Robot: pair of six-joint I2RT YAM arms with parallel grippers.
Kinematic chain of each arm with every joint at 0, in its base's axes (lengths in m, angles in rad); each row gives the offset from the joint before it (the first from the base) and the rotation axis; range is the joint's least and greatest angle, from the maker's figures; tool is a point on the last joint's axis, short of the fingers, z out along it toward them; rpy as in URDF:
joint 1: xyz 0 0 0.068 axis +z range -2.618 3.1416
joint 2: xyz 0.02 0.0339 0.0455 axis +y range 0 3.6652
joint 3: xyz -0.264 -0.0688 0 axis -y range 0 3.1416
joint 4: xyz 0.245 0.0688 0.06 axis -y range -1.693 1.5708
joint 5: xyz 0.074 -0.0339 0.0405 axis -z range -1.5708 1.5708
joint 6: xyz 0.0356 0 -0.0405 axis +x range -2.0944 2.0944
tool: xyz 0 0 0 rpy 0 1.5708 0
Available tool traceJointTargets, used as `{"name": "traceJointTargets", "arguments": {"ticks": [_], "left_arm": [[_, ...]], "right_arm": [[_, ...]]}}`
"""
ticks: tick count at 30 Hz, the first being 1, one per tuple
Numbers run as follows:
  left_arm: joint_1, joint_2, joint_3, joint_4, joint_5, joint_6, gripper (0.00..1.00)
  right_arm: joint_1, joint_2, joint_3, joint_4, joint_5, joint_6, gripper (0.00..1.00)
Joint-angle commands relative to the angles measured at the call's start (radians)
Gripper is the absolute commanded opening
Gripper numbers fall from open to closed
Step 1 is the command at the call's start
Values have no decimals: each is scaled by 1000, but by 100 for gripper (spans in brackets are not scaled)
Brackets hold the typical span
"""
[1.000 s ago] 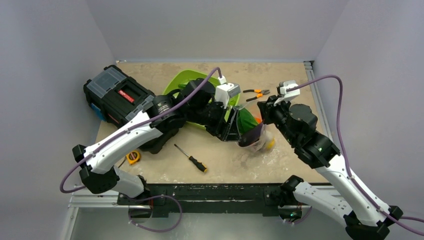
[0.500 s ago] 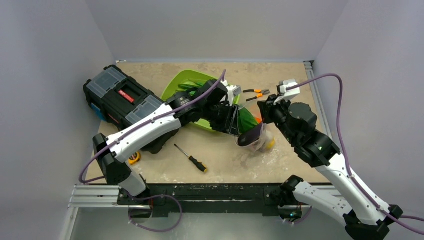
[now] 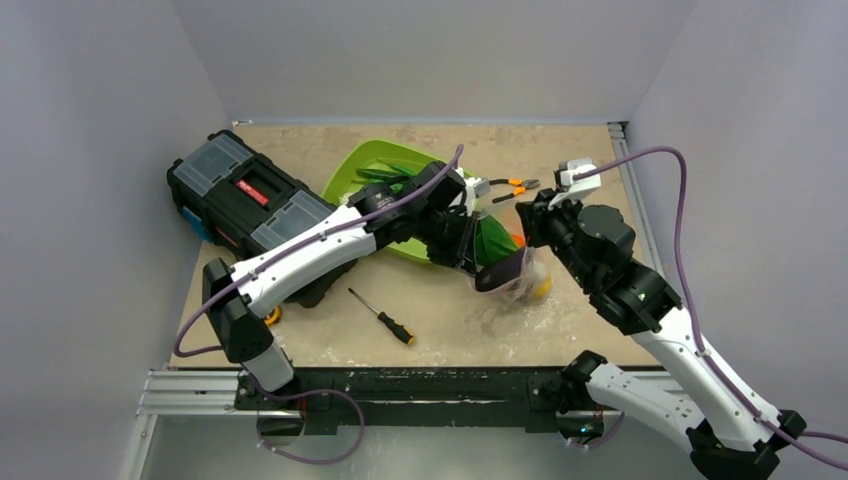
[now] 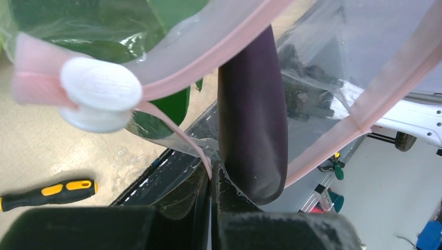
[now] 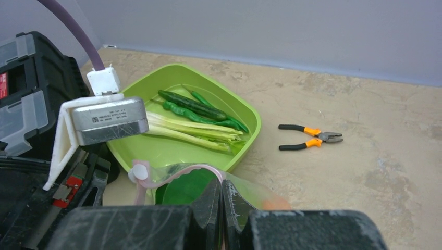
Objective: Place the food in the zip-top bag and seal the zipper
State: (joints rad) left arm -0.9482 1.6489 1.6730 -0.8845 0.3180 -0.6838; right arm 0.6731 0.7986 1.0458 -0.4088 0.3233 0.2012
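The clear zip-top bag hangs between both arms, right of the tray. Its pink zipper stands open, with a white slider at one end. A purple eggplant pokes through the mouth. Green leafy food, an orange and a yellow lemon show inside. My left gripper is shut on the zipper's near edge beside the eggplant. My right gripper is shut on the opposite zipper edge. Green pods and celery stalks lie in the lime-green tray.
A black toolbox stands at the left, under my left arm. Orange-handled pliers lie behind the bag. A screwdriver and a yellow tape measure lie on the table near the front.
My left arm has stretched right toward the bag, and its jaws have shut on the zipper edge. The right arm and the bag have stayed put.
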Motion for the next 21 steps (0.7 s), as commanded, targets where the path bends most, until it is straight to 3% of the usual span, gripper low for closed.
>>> {"name": "traceJointTargets", "arguments": {"ticks": [1,8,14,17,19,21], "left_arm": [[20,-26,81,39,58,4,0],[82,-114,-1,247,184,-278,0],[94,-144,-41,275,155,-348,0],[125,-130,-121,289,172,-373,0],[142,-129,-187,407,223,-447,0],[135,-119,-150,462,238,-455,0]], "right_arm": [[0,-19,81,43,41,-14,0],[0,-44,134,1,112,-108,0],[0,-53,181,-30,142,-154,0],[0,-58,138,-11,107,-110,0],[-1,-57,46,37,93,-109,0],[0,-22,10,19,113,-110,0]]}}
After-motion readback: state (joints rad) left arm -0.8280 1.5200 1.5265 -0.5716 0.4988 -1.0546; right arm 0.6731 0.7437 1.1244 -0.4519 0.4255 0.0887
